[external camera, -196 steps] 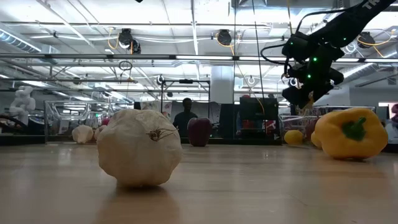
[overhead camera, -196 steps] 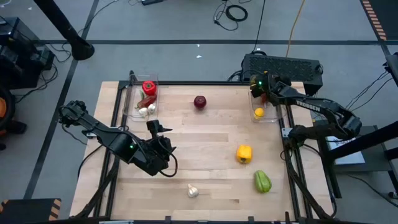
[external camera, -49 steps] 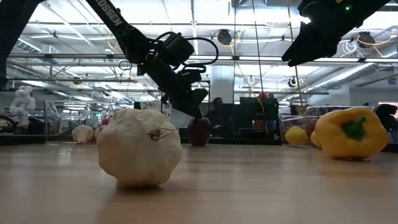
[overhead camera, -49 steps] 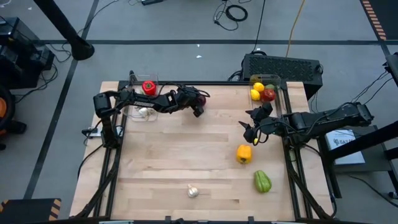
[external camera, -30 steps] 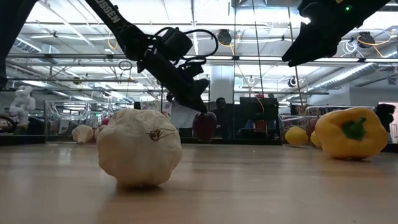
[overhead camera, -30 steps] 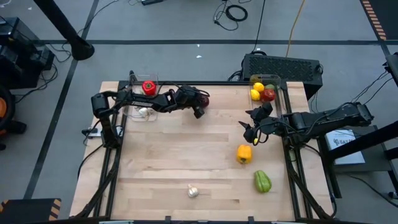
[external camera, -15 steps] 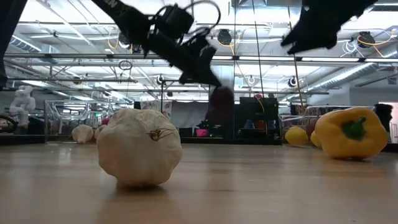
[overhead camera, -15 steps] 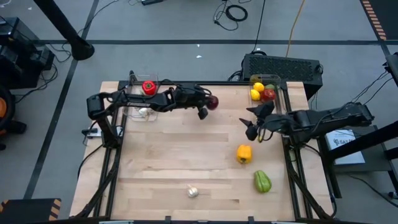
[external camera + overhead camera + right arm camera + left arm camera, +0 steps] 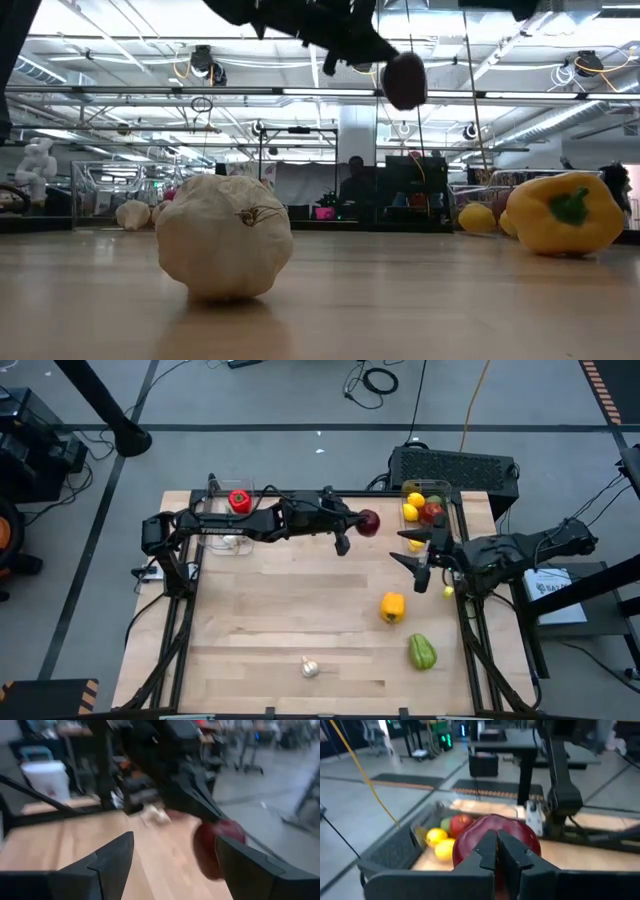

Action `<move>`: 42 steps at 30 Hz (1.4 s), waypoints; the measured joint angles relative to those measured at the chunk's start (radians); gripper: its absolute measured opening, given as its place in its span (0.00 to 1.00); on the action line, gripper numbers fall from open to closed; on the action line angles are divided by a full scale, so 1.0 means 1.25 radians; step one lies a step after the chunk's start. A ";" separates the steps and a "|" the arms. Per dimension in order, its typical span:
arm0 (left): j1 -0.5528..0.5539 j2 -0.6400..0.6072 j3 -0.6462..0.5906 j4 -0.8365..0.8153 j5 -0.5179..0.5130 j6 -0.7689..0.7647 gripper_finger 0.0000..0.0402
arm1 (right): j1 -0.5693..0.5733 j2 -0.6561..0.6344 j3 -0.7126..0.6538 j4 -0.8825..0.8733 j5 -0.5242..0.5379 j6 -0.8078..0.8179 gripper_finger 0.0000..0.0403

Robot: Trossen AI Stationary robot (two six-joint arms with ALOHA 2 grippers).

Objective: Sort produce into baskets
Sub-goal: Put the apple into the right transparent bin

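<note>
Now your left gripper (image 9: 356,528), jaws pinching the red apple (image 9: 368,523) aloft, carries it toward the right basket (image 9: 445,550); next clear its rim, while the right gripper (image 9: 418,563) moves with jaws spread.

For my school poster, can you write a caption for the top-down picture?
Left gripper carries a dark red apple above the table toward the right-hand basket.

The light wooden table (image 9: 280,620) carries a garlic bulb (image 9: 311,668) at six o'clock, a yellow pepper (image 9: 392,606) and green pepper (image 9: 422,652) toward four, and clear bins at ten (image 9: 212,535) and two (image 9: 452,500).
</note>
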 joint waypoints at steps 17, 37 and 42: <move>0.001 0.185 0.173 -0.025 -0.003 0.017 0.00 | 0.067 -0.017 0.001 0.099 -0.002 -0.124 0.67; 0.134 0.220 0.175 -0.251 0.040 0.126 0.00 | 0.027 0.045 -0.001 -0.184 0.271 0.130 0.67; 0.185 0.297 0.174 -0.149 0.052 0.130 0.00 | -0.062 0.122 -0.002 -0.175 0.275 0.065 0.67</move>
